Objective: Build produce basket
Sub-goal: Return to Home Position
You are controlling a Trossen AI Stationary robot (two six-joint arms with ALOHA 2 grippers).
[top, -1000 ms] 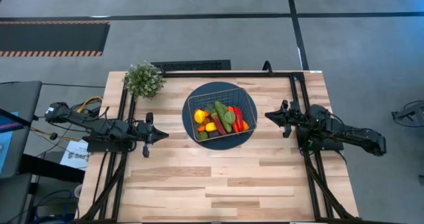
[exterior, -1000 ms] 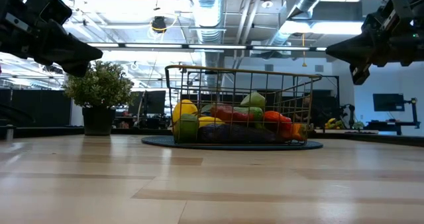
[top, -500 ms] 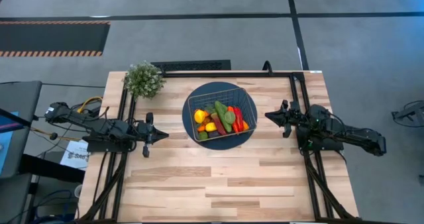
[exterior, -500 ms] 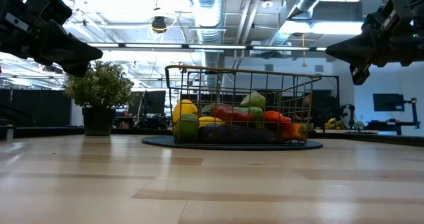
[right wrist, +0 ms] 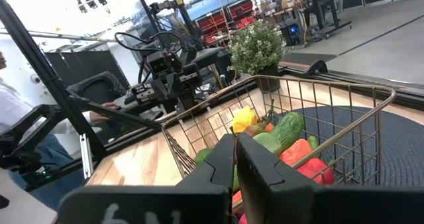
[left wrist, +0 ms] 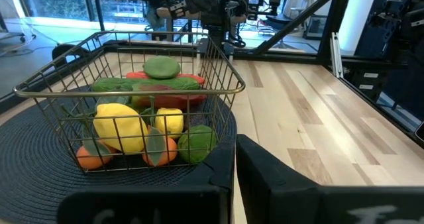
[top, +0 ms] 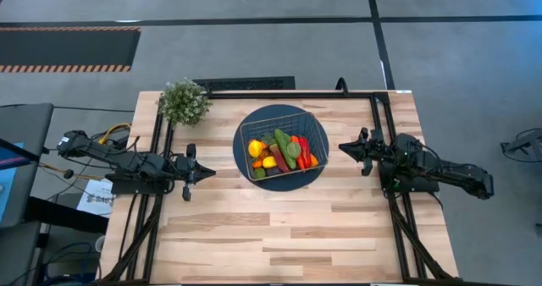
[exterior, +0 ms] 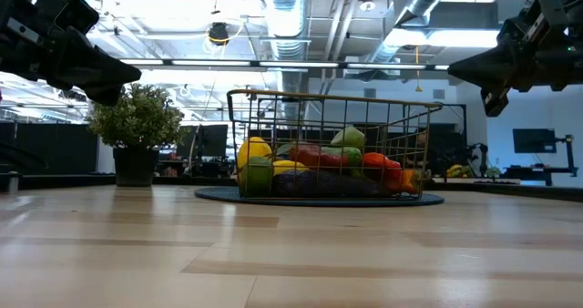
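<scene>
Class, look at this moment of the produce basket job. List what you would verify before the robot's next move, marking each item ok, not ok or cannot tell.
1. Produce lies inside the basket: ok.
2. Basket sits flat on the dark round mat: ok.
3. Left gripper is apart from the basket, on its left, shut and empty: ok.
4. Right gripper is apart from the basket, on its right, shut and empty: ok.
5. Potted plant stands upright at the table's far left corner, away from both arms: ok.
6. Both arms are exactly at their home pose: cannot tell.
</scene>
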